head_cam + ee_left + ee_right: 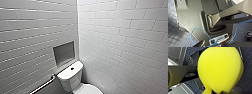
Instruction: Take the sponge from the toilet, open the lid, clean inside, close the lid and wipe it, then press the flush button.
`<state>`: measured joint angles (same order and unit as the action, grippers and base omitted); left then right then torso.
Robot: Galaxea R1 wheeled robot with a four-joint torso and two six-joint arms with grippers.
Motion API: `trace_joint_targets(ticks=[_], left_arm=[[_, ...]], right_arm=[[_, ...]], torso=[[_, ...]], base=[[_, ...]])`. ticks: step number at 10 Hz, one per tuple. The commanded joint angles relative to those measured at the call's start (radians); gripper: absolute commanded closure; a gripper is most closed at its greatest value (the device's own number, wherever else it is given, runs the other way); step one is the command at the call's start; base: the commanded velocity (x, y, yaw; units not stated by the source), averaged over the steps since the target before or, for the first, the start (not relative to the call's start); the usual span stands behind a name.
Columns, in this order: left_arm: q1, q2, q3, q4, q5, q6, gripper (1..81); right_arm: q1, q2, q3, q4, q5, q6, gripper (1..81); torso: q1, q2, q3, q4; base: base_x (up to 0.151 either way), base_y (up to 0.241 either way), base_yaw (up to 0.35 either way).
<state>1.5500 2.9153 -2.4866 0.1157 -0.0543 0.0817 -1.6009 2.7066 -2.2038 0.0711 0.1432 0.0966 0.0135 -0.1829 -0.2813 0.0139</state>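
Observation:
The white toilet [71, 79] stands low in the head view, in the corner of two tiled walls. The dark round flush button [72, 68] sits in the middle of its flat tank top. The lid [88, 89] is a white oval cut off by the picture's lower edge. In the right wrist view the bright yellow sponge [220, 68] looms large and bulges, pinched at one end by my right gripper [209, 91], which is shut on it. My left gripper [216, 45] is open with nothing in it, hanging over the robot's grey base.
A metal grab bar [44, 85] runs along the left wall beside the tank. Above the tank a grey recessed niche [64, 53] is set into that wall. Dark blue floor tiles [174, 36] lie around the robot's base, across which a blue cable [194, 30] trails.

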Motion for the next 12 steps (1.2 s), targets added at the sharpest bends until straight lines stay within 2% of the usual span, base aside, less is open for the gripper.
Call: trace_joint_targets(ticks=[1,12], left_arm=[[-0.021,-0.004,0.012,0.001,0.045,0.009,1.0],[-0.021,-0.005,0.017,0.002,0.042,0.009,1.0]], right_arm=[[0.018,-0.008,0.018,0.003,-0.040,-0.005,81.1],[0.002,-0.003,0.007,0.003,-0.039,-0.005,81.1]], torso=[[0.000,0.000,0.000,0.000],[0.000,0.000,0.000,0.000]], base=[[0.000,0.000,0.000],[0.000,0.000,0.000]])
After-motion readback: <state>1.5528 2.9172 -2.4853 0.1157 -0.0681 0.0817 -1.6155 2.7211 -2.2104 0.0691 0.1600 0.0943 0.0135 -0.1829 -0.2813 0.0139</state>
